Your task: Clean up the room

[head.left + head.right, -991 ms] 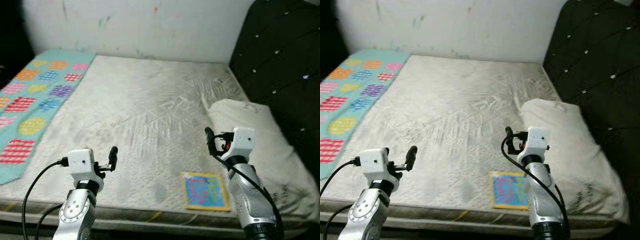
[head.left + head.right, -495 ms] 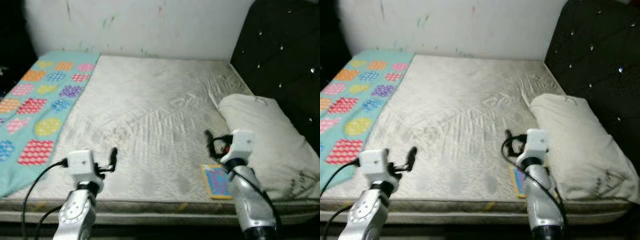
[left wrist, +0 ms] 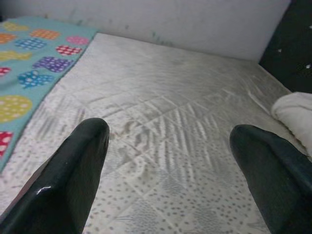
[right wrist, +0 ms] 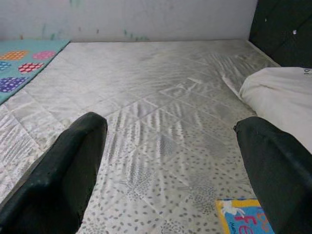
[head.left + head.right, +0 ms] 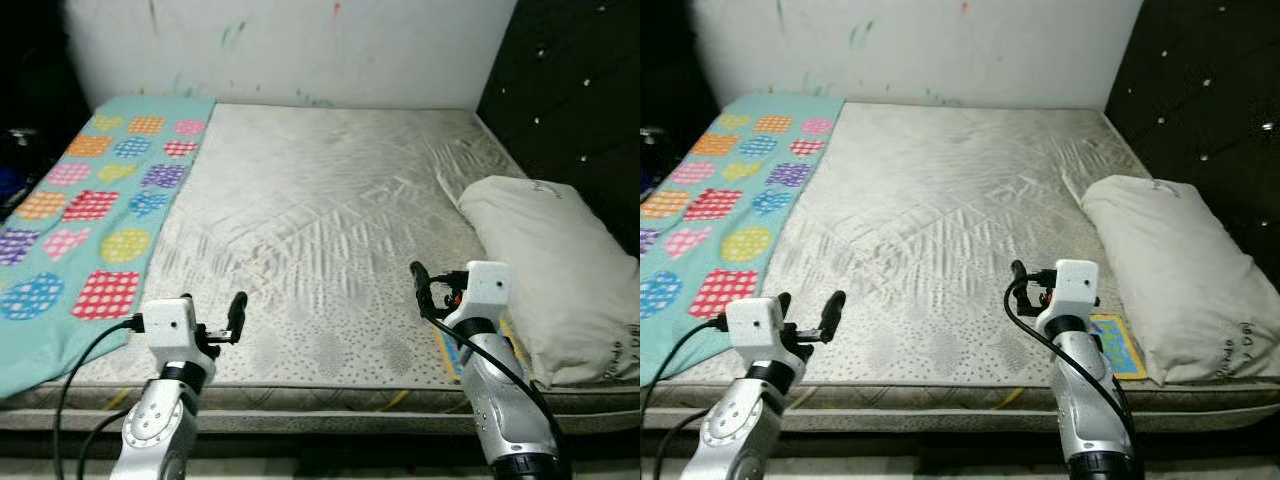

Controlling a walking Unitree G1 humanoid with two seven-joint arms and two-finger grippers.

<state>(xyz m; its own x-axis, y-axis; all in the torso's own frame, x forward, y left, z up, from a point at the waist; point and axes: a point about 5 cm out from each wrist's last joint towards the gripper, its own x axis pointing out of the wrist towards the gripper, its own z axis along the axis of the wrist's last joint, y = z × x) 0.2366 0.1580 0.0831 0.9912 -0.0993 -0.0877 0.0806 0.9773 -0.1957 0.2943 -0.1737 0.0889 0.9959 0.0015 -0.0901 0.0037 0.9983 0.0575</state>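
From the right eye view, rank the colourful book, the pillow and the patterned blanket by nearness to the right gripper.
1. Colourful book, just right of the right gripper, by the bed's front edge.
2. Pillow, further right.
3. Patterned blanket, across the mattress on the far left.

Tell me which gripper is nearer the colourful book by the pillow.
Right. The right gripper hovers open just beside the book, on the robot's right; the left gripper is open over the mattress's front-left part.
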